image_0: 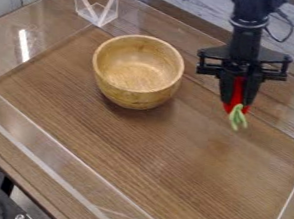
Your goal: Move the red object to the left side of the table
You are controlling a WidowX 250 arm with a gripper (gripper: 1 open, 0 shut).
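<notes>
The red object (236,95), a small glossy strawberry toy with a light green leafy cap hanging at its lower end, is pinched between the black fingers of my gripper (239,97). It hangs just above the brown wood-grain table (145,152), right of the wooden bowl. The gripper points almost straight down and is shut on the toy. The fingers hide part of the red body.
A round light wooden bowl (139,71) stands left of the gripper, near the table's middle. Clear acrylic walls (50,155) edge the tabletop. A small clear acrylic stand (95,6) sits at the far left corner.
</notes>
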